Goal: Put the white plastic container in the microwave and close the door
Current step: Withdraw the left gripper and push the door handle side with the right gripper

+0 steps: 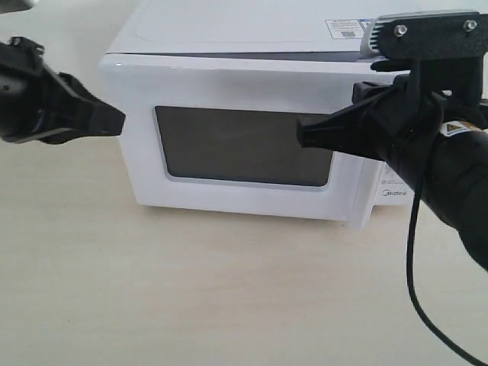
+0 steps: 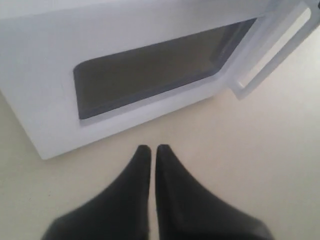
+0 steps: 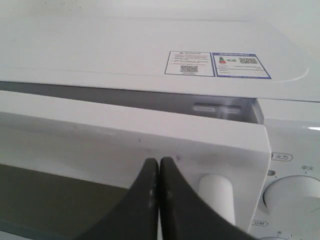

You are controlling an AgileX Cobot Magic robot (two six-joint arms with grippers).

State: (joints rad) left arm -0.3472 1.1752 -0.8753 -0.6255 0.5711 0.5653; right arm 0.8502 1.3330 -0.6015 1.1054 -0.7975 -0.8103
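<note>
The white microwave [image 1: 229, 34] stands on the table, with stickers [image 3: 217, 64] on its top. Its door [image 1: 229, 85], with the dark window [image 1: 244, 146], is almost shut; a narrow dark gap shows along its top edge in the right wrist view. My right gripper [image 1: 300, 136] [image 3: 159, 161] is shut and empty, its tips at the door's face beside the long white handle [image 3: 216, 195]. My left gripper [image 1: 120, 120] [image 2: 153, 148] is shut and empty, just off the microwave's left front corner and apart from the door [image 2: 150, 65]. The white plastic container is out of view.
A round white dial [image 3: 295, 192] sits on the control panel right of the door. A black cable [image 1: 412, 290] hangs from the right arm over the light table [image 1: 191, 297] in front of the microwave.
</note>
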